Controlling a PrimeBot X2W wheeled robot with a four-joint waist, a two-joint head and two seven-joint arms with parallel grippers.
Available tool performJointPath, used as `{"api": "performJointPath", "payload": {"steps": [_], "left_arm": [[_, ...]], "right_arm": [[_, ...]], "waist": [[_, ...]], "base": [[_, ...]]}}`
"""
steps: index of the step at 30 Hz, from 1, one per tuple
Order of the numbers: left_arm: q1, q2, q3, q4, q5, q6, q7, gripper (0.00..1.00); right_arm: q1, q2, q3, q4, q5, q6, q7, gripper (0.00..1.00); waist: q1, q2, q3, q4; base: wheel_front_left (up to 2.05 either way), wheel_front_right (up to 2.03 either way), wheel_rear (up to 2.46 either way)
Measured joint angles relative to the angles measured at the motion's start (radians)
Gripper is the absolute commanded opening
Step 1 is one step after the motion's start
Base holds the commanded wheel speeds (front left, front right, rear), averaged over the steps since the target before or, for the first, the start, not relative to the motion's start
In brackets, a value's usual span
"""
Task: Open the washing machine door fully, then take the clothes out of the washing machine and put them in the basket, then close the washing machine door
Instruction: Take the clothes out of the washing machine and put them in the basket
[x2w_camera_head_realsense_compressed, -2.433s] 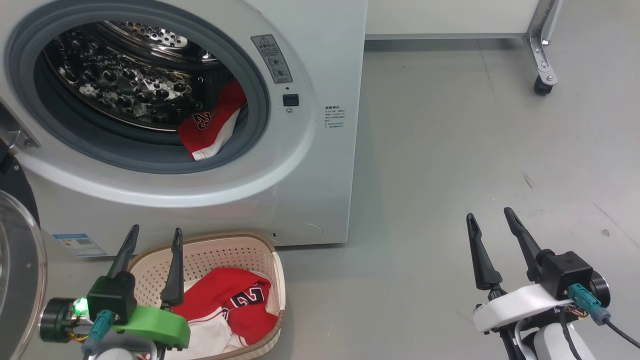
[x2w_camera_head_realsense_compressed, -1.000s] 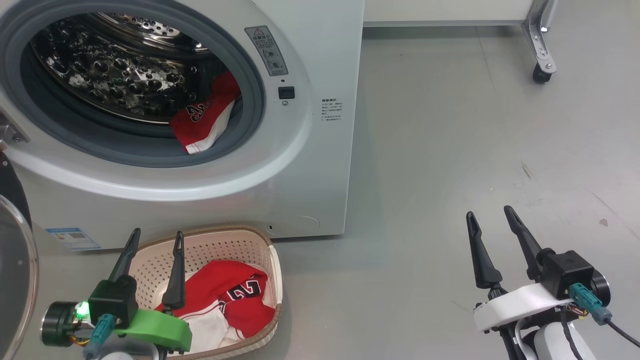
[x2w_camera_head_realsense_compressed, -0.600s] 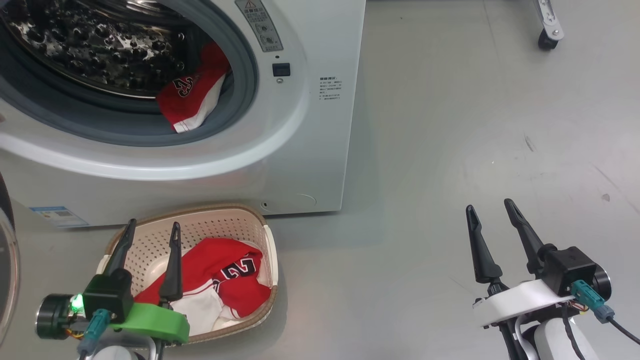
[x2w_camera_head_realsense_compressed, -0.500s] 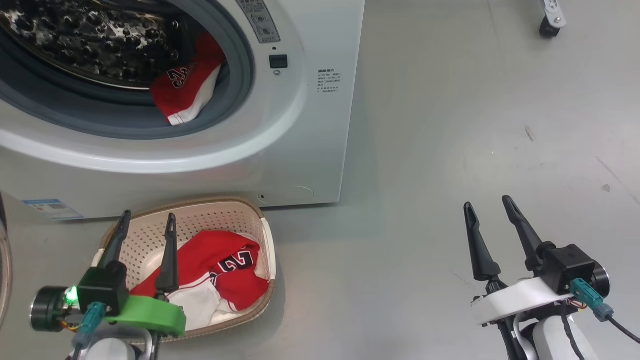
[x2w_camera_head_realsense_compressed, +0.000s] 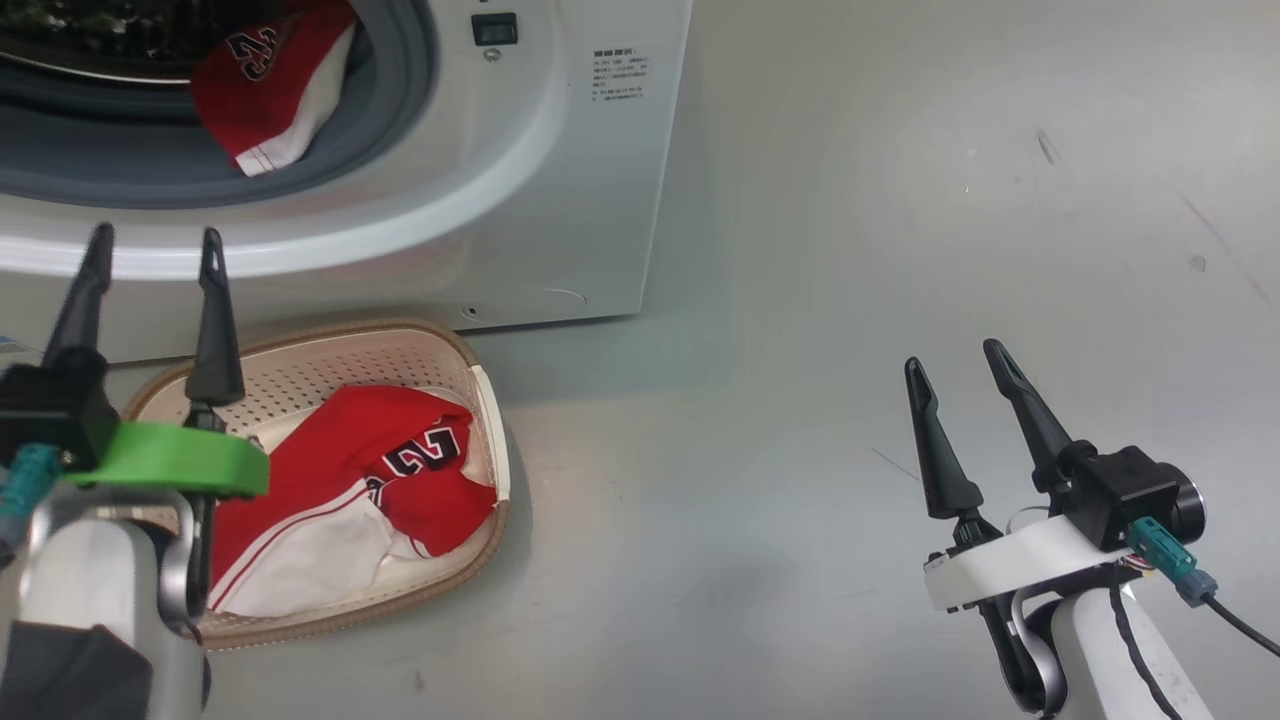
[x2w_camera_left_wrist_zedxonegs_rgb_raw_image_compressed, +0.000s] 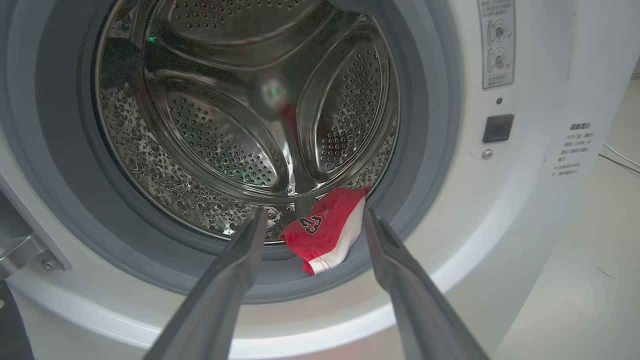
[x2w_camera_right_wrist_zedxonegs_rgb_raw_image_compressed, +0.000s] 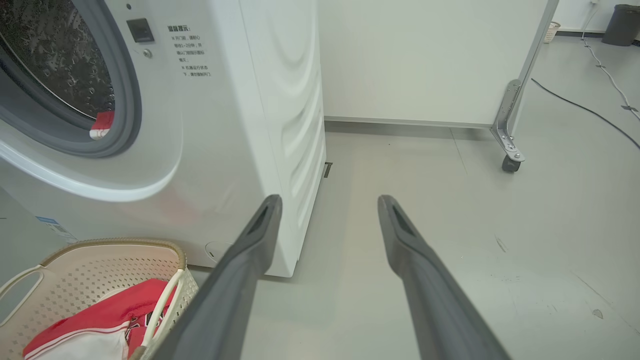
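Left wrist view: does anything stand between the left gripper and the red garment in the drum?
Nothing visible does. The open left gripper points at the red garment at the front edge of the drum.

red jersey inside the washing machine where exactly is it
The red jersey lies at the lower right of the drum, draped onto the grey gasket, in the left wrist view.

The right pincer (x2w_camera_right_wrist_zedxonegs_rgb_raw_image_compressed: 330, 198) gapes over grey floor (x2w_camera_right_wrist_zedxonegs_rgb_raw_image_compressed: 450, 225) beside the washing machine (x2w_camera_right_wrist_zedxonegs_rgb_raw_image_compressed: 240, 125) and basket (x2w_camera_right_wrist_zedxonegs_rgb_raw_image_compressed: 115, 242).
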Motion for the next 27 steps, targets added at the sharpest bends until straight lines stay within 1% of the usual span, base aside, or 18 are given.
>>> {"api": "performJointPath", "payload": {"steps": [3, 8, 14, 23, 27], "left_arm": [[-0.06, 0.015, 0.018, 0.003, -0.021, -0.003, 0.044, 1.0], [-0.155, 0.05, 0.04, 0.025, -0.027, -0.004, 0.113, 1.0], [-0.262, 0.096, 0.052, 0.102, -0.042, -0.014, 0.219, 1.0], [-0.436, 0.097, 0.093, 0.2, -0.186, -0.048, 0.405, 1.0], [-0.498, 0.122, 0.114, 0.25, -0.227, -0.058, 0.505, 1.0]], "right_arm": [[-0.019, 0.0, 0.009, -0.001, 0.0, 0.002, 0.0, 1.0], [-0.043, 0.0, 0.023, -0.002, 0.0, 0.004, 0.0, 1.0], [-0.06, 0.0, 0.042, -0.002, 0.005, 0.004, 0.0, 1.0], [-0.091, 0.0, 0.068, -0.002, 0.036, 0.003, 0.0, 1.0], [-0.106, 0.0, 0.09, -0.003, 0.046, 0.003, 0.0, 1.0]], "waist": [[0.0, 0.0, 0.033, -0.018], [0.0, 0.0, 0.077, -0.058], [0.0, 0.0, 0.121, -0.103], [0.0, 0.0, 0.175, -0.15], [0.0, 0.0, 0.191, -0.17]], "base": [[0.0, 0.0, 0.0], [0.0, 0.0, 0.0], [0.0, 0.0, 0.0], [0.0, 0.0, 0.0], [0.0, 0.0, 0.0]]}}
